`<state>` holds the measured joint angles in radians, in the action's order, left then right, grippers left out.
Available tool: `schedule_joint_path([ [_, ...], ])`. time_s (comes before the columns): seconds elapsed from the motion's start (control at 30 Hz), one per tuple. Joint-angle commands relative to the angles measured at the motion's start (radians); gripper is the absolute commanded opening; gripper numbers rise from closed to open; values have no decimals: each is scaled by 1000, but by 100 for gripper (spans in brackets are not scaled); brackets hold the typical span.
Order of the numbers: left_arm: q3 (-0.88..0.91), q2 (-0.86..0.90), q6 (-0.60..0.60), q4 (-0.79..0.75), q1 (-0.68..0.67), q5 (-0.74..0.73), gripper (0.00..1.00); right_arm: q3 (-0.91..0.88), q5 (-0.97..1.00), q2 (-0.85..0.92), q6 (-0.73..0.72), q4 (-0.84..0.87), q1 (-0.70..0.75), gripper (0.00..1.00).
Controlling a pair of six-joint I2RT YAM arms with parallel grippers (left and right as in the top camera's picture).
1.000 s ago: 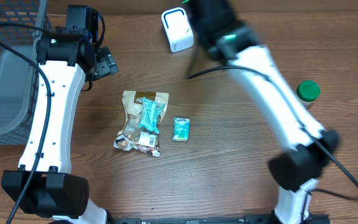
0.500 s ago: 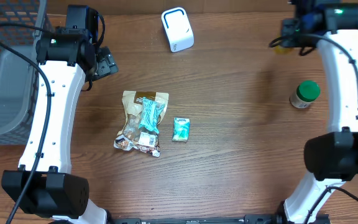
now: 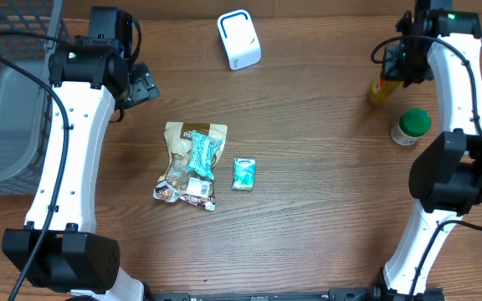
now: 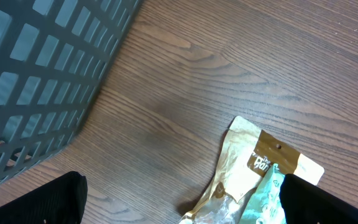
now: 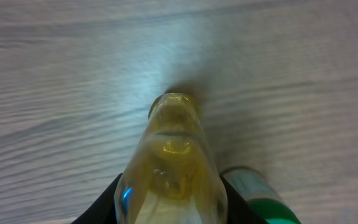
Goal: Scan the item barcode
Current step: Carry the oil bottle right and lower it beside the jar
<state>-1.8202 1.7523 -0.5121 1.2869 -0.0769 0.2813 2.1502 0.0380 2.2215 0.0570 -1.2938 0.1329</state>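
Fingers (image 5: 104,210) of our right gripper (image 3: 406,60) are clamping a translucent yellow plastic bottle (image 3: 380,87) near the back right edge of the brown wooden table (image 3: 308,217); we cannot tell if it is touching the wood. Our left gripper (image 4: 185,202) is hovering with fingers wide apart beside the dark grey mesh basket (image 3: 7,92). We are also seeing a brown snack bag (image 3: 192,163), a white box-shaped scanner (image 3: 238,39) well apart from the bottle, a green-lidded jar (image 3: 411,126) near the bottle, and a small teal packet (image 3: 243,173).
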Motion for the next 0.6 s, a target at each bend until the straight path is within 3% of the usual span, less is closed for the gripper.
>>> schedule_joint_path([
  [0.0, -19, -13, 19, -1, -2, 14, 100, 9, 146, -8, -74, -35, 5, 5],
  [0.4, -19, -13, 19, -1, -2, 14, 100, 9, 216, -8, -164, -276, 11, 5],
  [0.57, -19, -13, 19, -1, -2, 14, 100, 9, 211, -9, -174, -233, 12, 5],
])
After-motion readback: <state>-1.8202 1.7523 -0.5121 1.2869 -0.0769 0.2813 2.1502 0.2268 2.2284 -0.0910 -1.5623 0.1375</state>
